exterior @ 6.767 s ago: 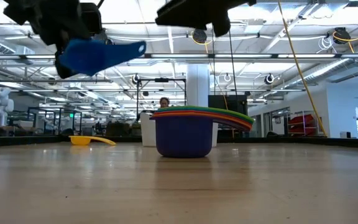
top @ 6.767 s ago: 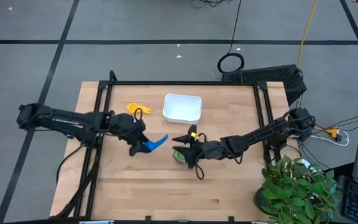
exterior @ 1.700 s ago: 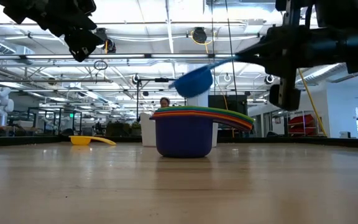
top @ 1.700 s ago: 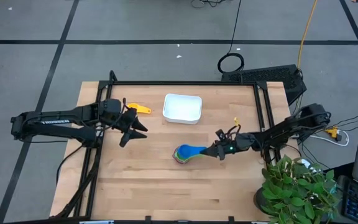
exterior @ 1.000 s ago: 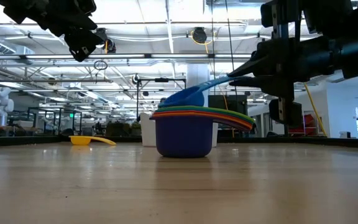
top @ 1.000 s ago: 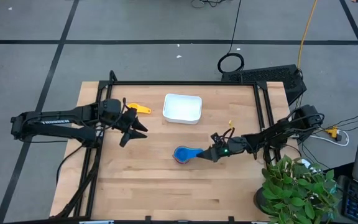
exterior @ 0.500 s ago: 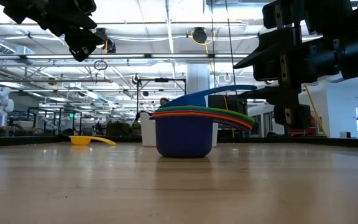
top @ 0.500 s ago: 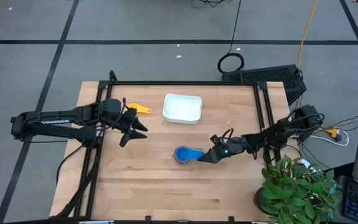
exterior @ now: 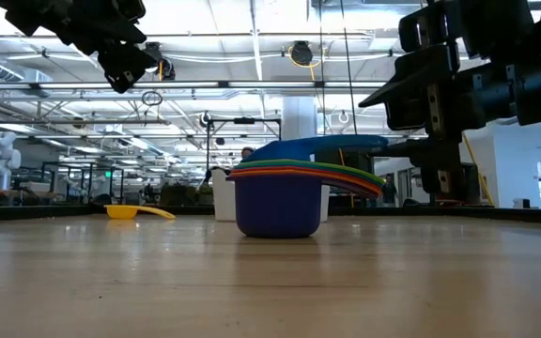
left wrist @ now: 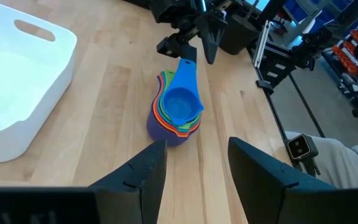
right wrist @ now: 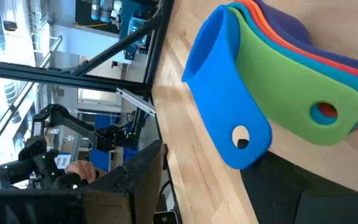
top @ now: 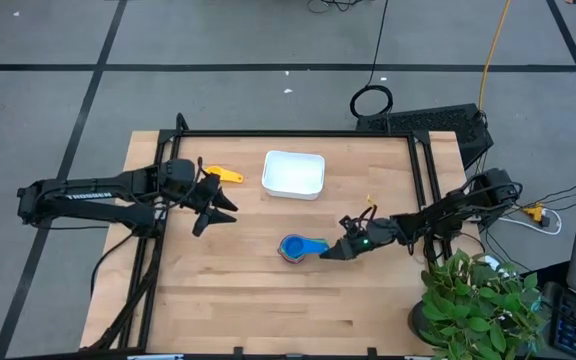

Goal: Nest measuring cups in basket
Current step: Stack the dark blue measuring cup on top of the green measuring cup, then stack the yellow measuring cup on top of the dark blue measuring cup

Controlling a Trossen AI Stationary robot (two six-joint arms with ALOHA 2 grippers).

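Five measuring cups sit nested in a stack [top: 293, 248] on the wood, a navy bowl [exterior: 280, 202] at the bottom. The blue cup [right wrist: 229, 87] lies level on top of the stack, its handle pointing at my right gripper [top: 330, 255]. That gripper is open, with a finger on either side of the blue handle's free end [right wrist: 241, 140], one touching it. The yellow cup [top: 223, 175] rests alone by the table's far left. The white basket [top: 294, 153] stands at the far middle. My left gripper [top: 218, 208] hangs open above the table, left of the stack [left wrist: 174, 115].
A black frame rail [top: 423, 180] runs along the table's sides and far edge. A potted plant [top: 478, 300] crowds the near right corner. Bare wood [top: 248, 300] lies between the stack and the near edge.
My right gripper lowered the blue cup onto the stack, then opened and let go of its handle. The blue cup, tilted handle-up a second ago, now lies level in the stack. My left arm moved up and back.
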